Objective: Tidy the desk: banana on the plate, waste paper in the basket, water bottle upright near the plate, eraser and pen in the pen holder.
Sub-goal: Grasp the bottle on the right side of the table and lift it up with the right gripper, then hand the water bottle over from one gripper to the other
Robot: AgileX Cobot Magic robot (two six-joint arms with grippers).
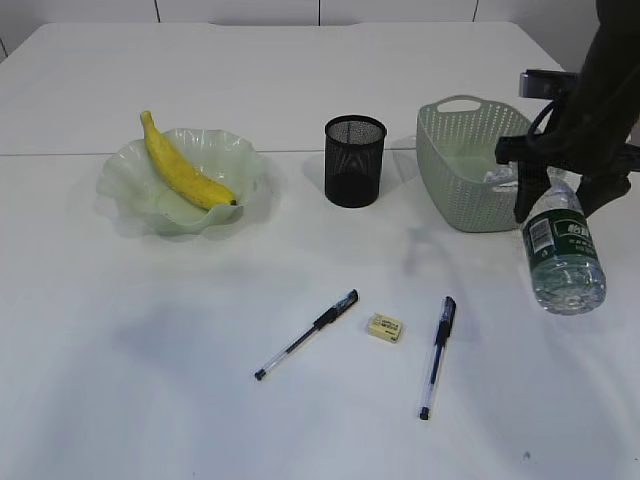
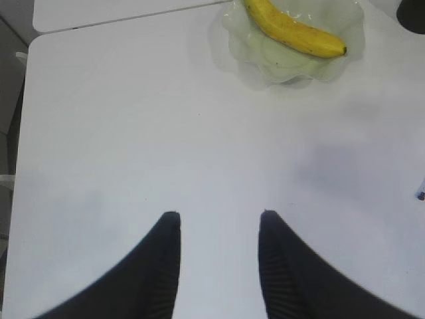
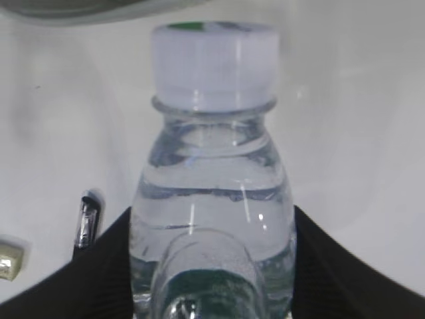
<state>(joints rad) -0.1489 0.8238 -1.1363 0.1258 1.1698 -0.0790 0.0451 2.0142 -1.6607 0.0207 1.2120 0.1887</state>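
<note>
Gripping one water bottle (image 1: 563, 252) at three o'clock, the right gripper (image 1: 560, 195) hangs beside one basket (image 1: 462, 165). One banana (image 1: 182, 168) lies on one plate (image 1: 125, 185) at ten o'clock; one pen holder (image 1: 354, 160) at twelve. Two pens (image 1: 305, 335) and one eraser (image 1: 385, 327) lie at six. The left gripper (image 2: 219, 222) is partly spread, empty.

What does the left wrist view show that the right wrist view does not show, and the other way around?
Only the left wrist view shows the banana lying on the plate, and the open, empty left pincer above bare table. Only the right wrist view shows the water bottle with its white cap, gripped between the right pincer's fingers, plus the eraser at the left edge. Both share the white table and a small part of a pen.
</note>
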